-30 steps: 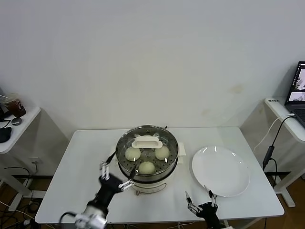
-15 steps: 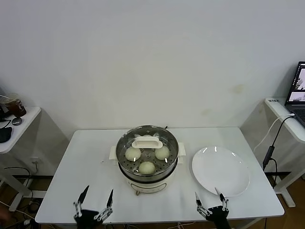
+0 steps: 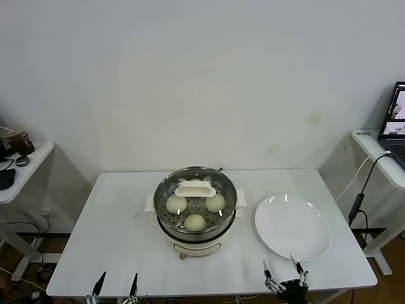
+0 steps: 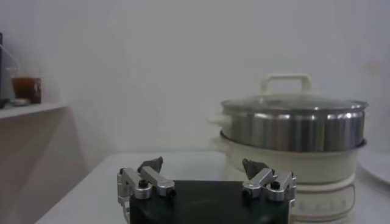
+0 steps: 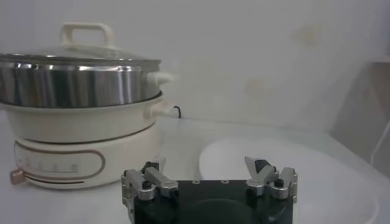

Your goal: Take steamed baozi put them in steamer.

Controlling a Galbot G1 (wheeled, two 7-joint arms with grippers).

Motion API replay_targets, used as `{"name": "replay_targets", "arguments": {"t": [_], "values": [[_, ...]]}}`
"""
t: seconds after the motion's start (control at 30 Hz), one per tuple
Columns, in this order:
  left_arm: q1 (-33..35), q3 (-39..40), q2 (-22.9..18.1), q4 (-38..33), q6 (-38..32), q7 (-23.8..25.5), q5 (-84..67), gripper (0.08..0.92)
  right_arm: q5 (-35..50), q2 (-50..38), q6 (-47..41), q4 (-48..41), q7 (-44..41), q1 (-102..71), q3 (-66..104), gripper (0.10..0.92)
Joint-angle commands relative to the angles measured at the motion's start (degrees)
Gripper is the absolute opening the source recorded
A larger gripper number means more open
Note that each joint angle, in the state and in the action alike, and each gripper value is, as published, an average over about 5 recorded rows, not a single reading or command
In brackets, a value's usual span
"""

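Bright, even light; glare on the plate point(image 3: 293, 227); wrist views soft.

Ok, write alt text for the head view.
A steel steamer with its glass lid on holds three pale buns, centred on a white table. An empty white plate lies to its right; both open claws, left and right, sit at the near edge.

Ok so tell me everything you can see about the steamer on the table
The steamer is a round, shiny steel pot on a white electric base with small side handles, standing upright mid-table. A clear glass lid with a white handle rests on its rim. Through the lid, three cream buns lie on the perforated tray; a fourth may sit behind the handle. The white plate lies apart on its right. Neither gripper touches it.
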Motion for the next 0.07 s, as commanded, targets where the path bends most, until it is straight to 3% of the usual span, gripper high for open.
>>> {"name": "replay_targets", "arguments": {"t": [0.03, 0.07], "values": [[1.70, -1.52, -1.14, 2.18, -2.63, 0.87, -0.23, 0.823, 0.20, -0.22, 0.41, 0.55, 0.80, -0.79, -0.25, 0.823], [1.72, -1.57, -1.11, 2.13, -2.63, 0.87, -0.12, 0.823, 0.13, -0.22, 0.43, 0.58, 0.80, -0.80, -0.26, 0.823]]}}
